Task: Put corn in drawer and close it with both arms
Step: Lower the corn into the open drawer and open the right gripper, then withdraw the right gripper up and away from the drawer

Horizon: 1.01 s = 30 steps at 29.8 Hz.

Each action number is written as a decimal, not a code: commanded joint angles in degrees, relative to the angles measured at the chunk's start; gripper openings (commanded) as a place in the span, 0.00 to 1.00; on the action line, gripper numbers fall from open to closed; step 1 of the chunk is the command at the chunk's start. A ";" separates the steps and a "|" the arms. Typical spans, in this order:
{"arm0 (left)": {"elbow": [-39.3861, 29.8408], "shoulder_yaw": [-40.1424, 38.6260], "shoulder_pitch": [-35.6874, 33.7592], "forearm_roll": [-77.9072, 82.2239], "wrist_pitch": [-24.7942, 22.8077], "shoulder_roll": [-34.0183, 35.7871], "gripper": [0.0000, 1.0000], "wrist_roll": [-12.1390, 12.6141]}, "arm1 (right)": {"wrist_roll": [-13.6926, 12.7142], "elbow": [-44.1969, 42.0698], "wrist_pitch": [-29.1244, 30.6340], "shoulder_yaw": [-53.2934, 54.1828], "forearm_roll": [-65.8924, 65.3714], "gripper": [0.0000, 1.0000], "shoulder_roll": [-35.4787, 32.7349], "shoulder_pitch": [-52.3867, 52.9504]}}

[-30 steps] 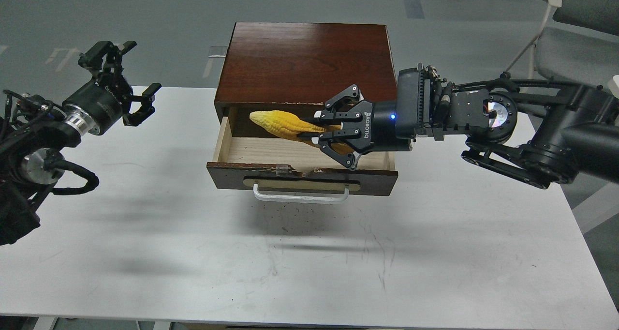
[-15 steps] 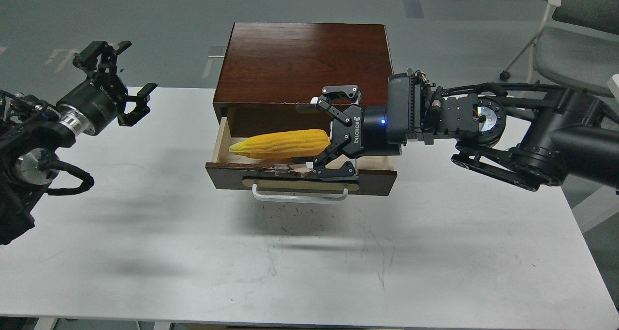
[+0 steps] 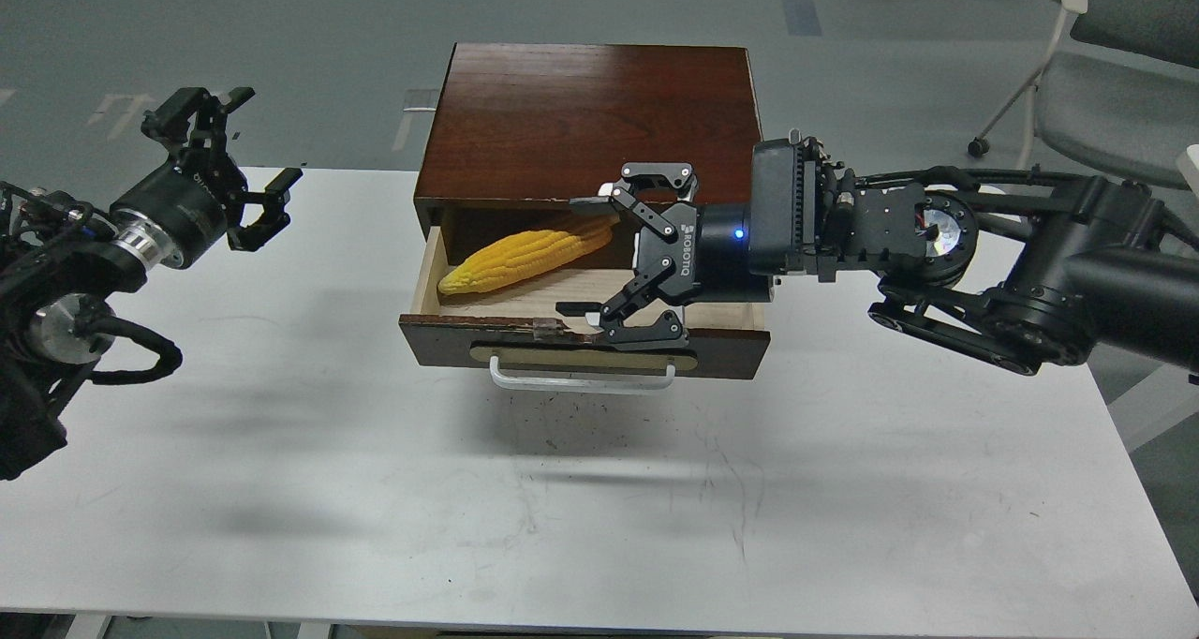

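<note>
corn [image 3: 526, 260] now lies loose inside the open drawer [image 3: 585, 344], released since a second ago; right gripper [image 3: 599, 260] spread, left gripper [image 3: 229, 166] spread, so withdrawing the right arm comes next.

The yellow corn [image 3: 526, 258] is laid aslant in the pulled-out drawer [image 3: 581, 349] — tip toward 8 o'clock.

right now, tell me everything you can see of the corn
The long tapered yellow corn cob, husk-free with rows of kernels, lies inside the open dark brown wooden drawer on its pale wood floor. It sits diagonally: narrow tip toward the front left, thick end toward the back right. The right pincer is open beside that thick end; contact cannot be told.
</note>
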 commanded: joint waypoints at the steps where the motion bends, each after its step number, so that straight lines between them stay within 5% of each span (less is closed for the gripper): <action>1: 0.00 -0.03 0.28 0.00 0.00 -0.06 0.98 0.00 | 0.00 0.36 0.15 0.25 6.39 0.96 -0.01 0.05; 8: 0.00 -0.03 0.28 0.00 0.00 -0.49 0.98 0.00 | 0.00 0.63 1.11 1.74 17.90 0.95 -0.54 0.49; 14: 0.00 -0.03 0.28 0.00 0.00 -0.49 0.98 0.00 | -0.05 0.63 8.21 3.41 45.92 0.95 -1.86 4.52; 18: 0.00 -0.03 0.28 0.00 0.00 -0.32 0.98 0.00 | -8.02 -1.82 24.97 7.10 75.59 0.95 -7.38 9.62; 24: 0.00 -0.03 0.28 0.00 0.00 -0.06 0.98 -0.08 | -19.98 -7.80 43.27 13.16 102.25 0.95 -14.15 6.75; 30: 0.00 -0.38 0.28 0.00 0.00 -0.06 0.98 -0.08 | -22.63 -11.50 48.66 17.12 120.56 0.97 -17.85 -2.30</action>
